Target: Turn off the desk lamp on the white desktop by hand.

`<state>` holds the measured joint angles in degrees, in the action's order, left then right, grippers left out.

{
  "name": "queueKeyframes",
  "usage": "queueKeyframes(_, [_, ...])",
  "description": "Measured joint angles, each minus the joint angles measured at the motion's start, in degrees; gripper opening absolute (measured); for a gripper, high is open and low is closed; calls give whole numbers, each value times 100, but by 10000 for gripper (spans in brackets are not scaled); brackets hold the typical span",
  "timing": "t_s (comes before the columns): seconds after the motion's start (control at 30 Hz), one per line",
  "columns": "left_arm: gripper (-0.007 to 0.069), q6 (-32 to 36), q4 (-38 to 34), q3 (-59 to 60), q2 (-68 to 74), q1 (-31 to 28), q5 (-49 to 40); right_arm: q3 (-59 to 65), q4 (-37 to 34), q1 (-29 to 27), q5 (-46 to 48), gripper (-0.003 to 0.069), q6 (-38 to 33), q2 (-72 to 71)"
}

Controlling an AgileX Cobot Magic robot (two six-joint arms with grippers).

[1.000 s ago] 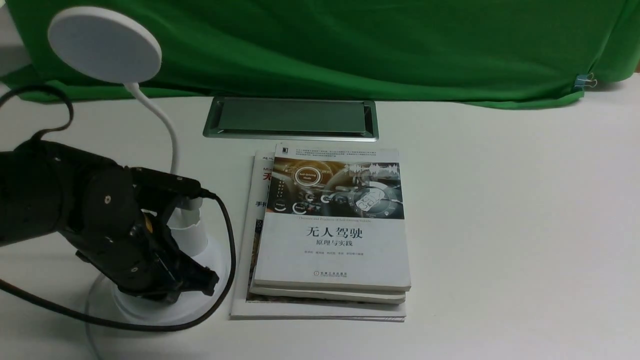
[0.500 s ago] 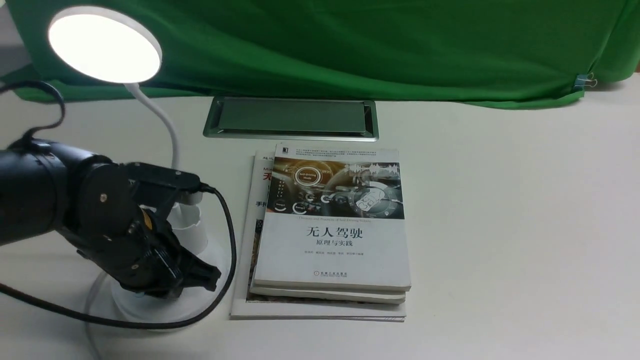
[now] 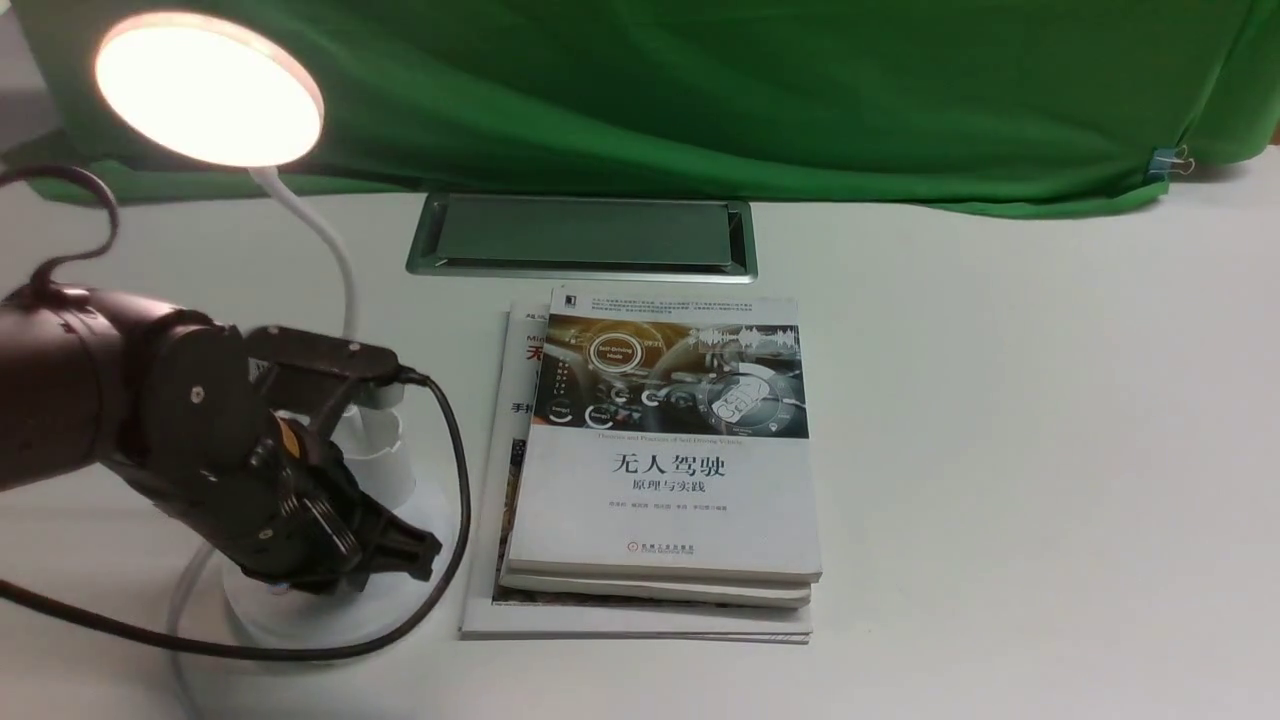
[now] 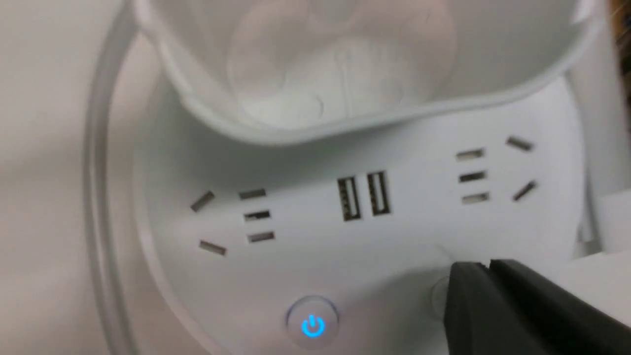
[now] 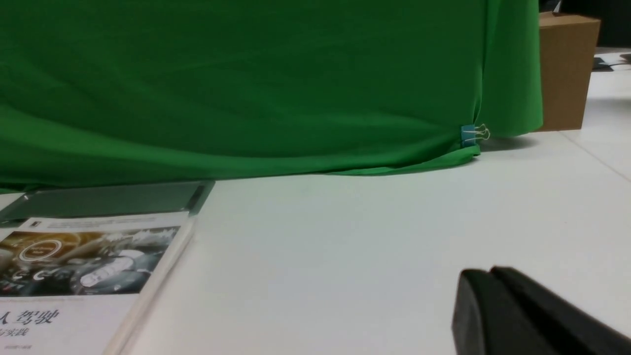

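The desk lamp stands at the front left of the white desktop (image 3: 1000, 450). Its round head (image 3: 208, 88) glows warm white. My left gripper (image 3: 425, 555) is shut and empty, low over the lamp's round socket base (image 3: 300, 615). In the left wrist view the shut gripper (image 4: 485, 268) lies over a plain round button (image 4: 438, 296), which it partly hides. I cannot tell if it touches. A second button with a blue power sign (image 4: 312, 323) is lit beside it. The lamp's cup (image 4: 345, 64) is behind. My right gripper (image 5: 485, 276) is shut and empty above bare desktop, out of the front view.
A stack of books (image 3: 665, 460) lies just right of the lamp base. The silver-framed grey hatch (image 3: 582, 236) is behind the books. A green cloth (image 3: 700, 90) hangs along the back. A cardboard box (image 5: 567, 69) stands past its right end. The left arm's black cable (image 3: 455, 470) loops round the base.
The lamp head was unlit a second ago, then lit white, and now glows warmer. My left gripper has risen slightly over the base.
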<state>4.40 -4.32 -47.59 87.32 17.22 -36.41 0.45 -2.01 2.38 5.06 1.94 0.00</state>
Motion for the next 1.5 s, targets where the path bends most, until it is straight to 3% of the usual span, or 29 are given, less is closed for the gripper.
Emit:
queueKeyframes(0.73, [7,-111,-178,403,-334,0,261,0,0,0,0,35,0,0])
queueKeyframes(1.03, [6,-149,-403,703,-2788,0,408,0,0,0,7,35,0,0])
queueKeyframes(1.3, [6,-149,-528,1873,-5430,5,1500,0,0,0,2,35,0,0])
queueKeyframes(1.5, [6,-149,-523,2273,-6501,5,2000,0,0,0,2,35,0,0])
